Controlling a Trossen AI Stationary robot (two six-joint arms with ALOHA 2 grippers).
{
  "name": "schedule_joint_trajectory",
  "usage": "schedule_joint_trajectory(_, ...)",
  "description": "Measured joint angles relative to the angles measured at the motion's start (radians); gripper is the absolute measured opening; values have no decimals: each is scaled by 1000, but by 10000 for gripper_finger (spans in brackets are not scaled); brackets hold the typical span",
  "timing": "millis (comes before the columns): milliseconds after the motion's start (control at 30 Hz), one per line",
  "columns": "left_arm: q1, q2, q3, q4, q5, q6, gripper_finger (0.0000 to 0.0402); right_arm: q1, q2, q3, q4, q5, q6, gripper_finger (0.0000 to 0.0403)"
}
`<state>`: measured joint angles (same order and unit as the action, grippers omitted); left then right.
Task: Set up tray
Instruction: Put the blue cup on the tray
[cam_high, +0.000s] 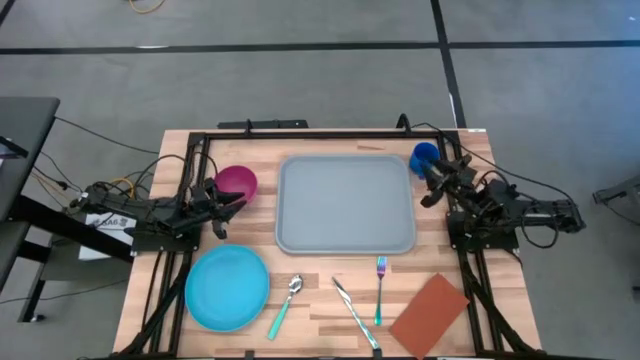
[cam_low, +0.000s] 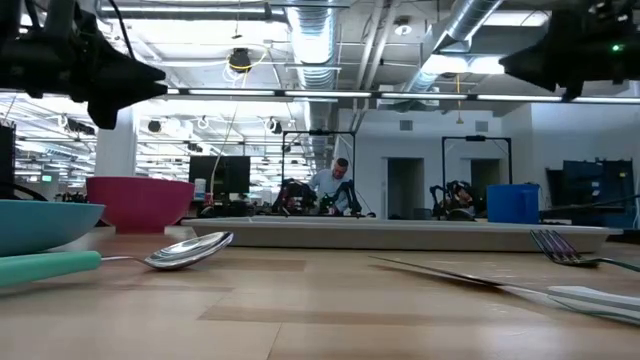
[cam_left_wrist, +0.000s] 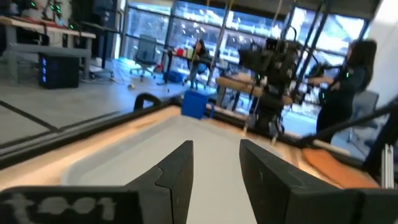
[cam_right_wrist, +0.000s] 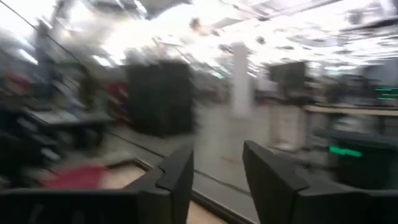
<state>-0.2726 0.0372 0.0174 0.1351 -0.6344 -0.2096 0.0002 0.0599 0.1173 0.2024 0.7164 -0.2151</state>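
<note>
Large flat grey-blue plastic tray (cam_high: 345, 204) lies mid-tabletop toward far edge, long axis left-right, between 2 hands. Right hand (cam_high: 432, 178) at tray's far right corner, released, empty, nearer. Left hand (cam_high: 228, 201) beside left rim, released, empty.

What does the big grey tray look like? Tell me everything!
The tray is a wide, flat, grey-blue rectangle with rounded corners and a low raised rim. It looks like smooth plastic. It lies flat on the wooden table, at the middle toward the back, with nothing on it. Nothing touches it but the table.
</note>
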Motion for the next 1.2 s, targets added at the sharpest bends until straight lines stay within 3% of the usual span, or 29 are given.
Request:
schedule_joint_trajectory(233, 15, 5, 72, 105, -52, 55, 119, -72, 261, 246, -269, 68, 59, 151)
schedule_joint_trajectory(433, 60, 148, 335, -94, -19, 171, 119, -178, 594, 526, -730, 60, 316, 143)
schedule_joint_trajectory(633, 104, 358, 621, -398, -158, 155, 119, -315, 863, 697, -1072, -132, 524, 136)
schedule_joint_trajectory(733, 122, 432, 702, -480, -216, 152, 119, -396, 959, 723, -1117, -180, 545, 133)
schedule_joint_trajectory(900, 138, 498, 729, -479, -212, 143, 119, -526, 1078, 727, -1117, -317, 525, 136)
schedule_joint_trajectory(1200, 138, 550, 729, -497, -210, 132, 119, -692, 1198, 727, -1105, -390, 494, 152)
